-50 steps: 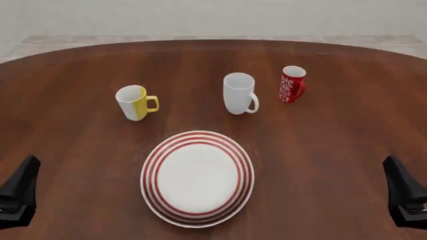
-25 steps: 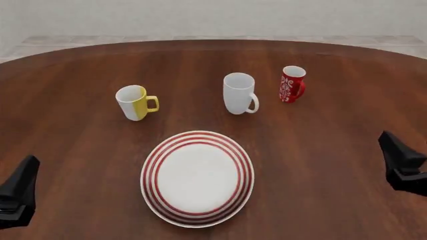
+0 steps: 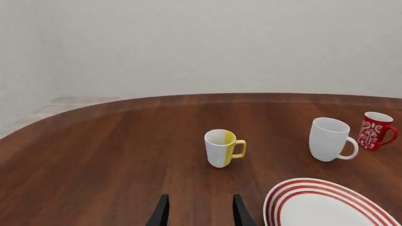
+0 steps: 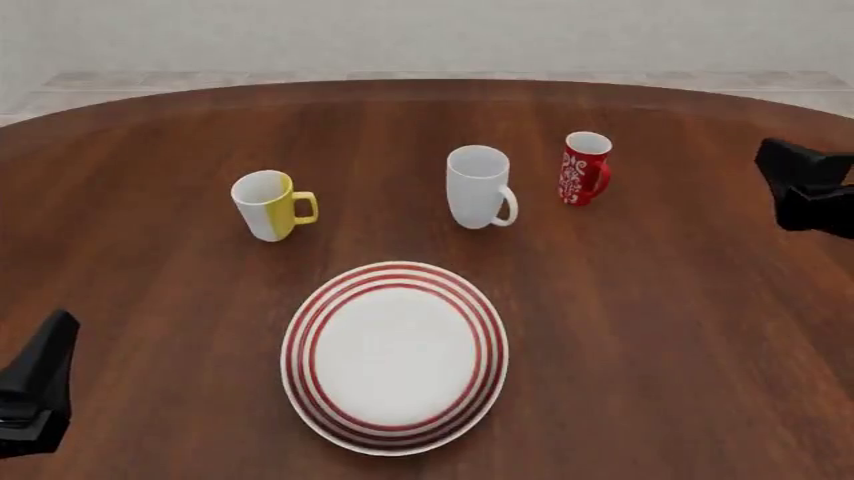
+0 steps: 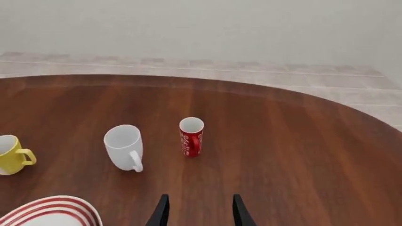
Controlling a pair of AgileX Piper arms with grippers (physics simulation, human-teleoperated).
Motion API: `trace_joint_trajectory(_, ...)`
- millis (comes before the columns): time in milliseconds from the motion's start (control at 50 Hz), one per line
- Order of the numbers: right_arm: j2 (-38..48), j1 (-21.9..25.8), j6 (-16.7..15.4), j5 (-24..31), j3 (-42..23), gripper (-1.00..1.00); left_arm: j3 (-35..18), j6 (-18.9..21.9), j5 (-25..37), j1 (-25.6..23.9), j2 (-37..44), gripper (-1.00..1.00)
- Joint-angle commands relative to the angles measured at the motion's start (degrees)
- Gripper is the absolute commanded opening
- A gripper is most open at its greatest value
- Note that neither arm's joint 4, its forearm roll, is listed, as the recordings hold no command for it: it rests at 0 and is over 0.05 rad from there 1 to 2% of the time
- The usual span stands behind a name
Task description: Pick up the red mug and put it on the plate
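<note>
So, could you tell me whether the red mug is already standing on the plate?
No, the red mug stands on the table beside the white mug, well beyond the plate.

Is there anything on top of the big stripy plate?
No. The plate shows only its bare white middle inside the red rings. The red mug stands farther back on the table. What lies under the plate is covered.

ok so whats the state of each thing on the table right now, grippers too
red mug: upright, empty, on the table
white mug: upright, empty
yellow-and-white mug: upright, empty
plate: flat, nothing on it
left gripper: open, holding nothing
right gripper: open, holding nothing
</note>
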Motion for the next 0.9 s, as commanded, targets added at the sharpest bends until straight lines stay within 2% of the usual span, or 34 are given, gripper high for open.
trace_joint_trajectory(20,11.21,2.56,0.43,1.38,-10.72,1.00,0.23,0.04,-0.11,-0.08,-0.05,1.00)
trace_joint_trajectory(120,14.23,3.93,0.86,2.76,-14.39,1.00,0.23,0.17,-0.18,-0.17,-0.04,1.00)
trace_joint_trajectory(180,16.31,3.56,-0.71,3.04,-16.81,1.00,-0.18,0.26,0.08,-0.29,0.00,1.00)
trace_joint_trajectory(200,18.08,3.11,-0.07,3.29,-18.47,1.00,0.23,0.23,-0.06,-0.30,-0.05,1.00)
trace_joint_trajectory(300,21.72,3.76,-0.79,3.93,-21.26,1.00,0.22,0.30,-0.28,-0.34,-0.02,1.00)
trace_joint_trajectory(340,24.06,3.28,0.38,4.34,-23.16,1.00,0.23,0.19,-0.15,-0.23,-0.05,1.00)
trace_joint_trajectory(380,26.12,1.60,-1.52,3.61,-24.21,1.00,0.23,0.10,-0.07,-0.23,-0.06,1.00)
trace_joint_trajectory(400,27.07,2.31,-1.66,3.52,-24.61,1.00,0.23,0.07,-0.02,-0.23,-0.05,1.00)
trace_joint_trajectory(480,31.19,2.92,-0.46,3.84,-27.49,1.00,0.23,0.04,0.04,-0.53,-0.06,1.00)
trace_joint_trajectory(520,33.04,4.05,2.49,4.51,-28.95,1.00,0.21,0.02,-0.15,-0.47,-0.03,1.00)
trace_joint_trajectory(560,34.54,3.84,0.54,3.83,-29.64,1.00,0.23,-0.19,0.00,-0.25,-0.05,1.00)
trace_joint_trajectory(740,41.69,3.24,1.15,3.08,-33.55,1.00,0.23,-0.11,0.11,-0.34,-0.06,1.00)
trace_joint_trajectory(780,43.41,3.52,3.13,3.87,-34.82,1.00,0.23,-0.10,0.13,-0.31,-0.05,1.00)
trace_joint_trajectory(820,43.82,2.85,1.76,3.33,-35.11,1.00,0.23,-0.15,0.15,-0.28,-0.06,1.00)
trace_joint_trajectory(900,46.16,2.65,1.45,3.79,-36.64,1.00,0.23,-0.06,0.17,-0.31,-0.06,1.00)
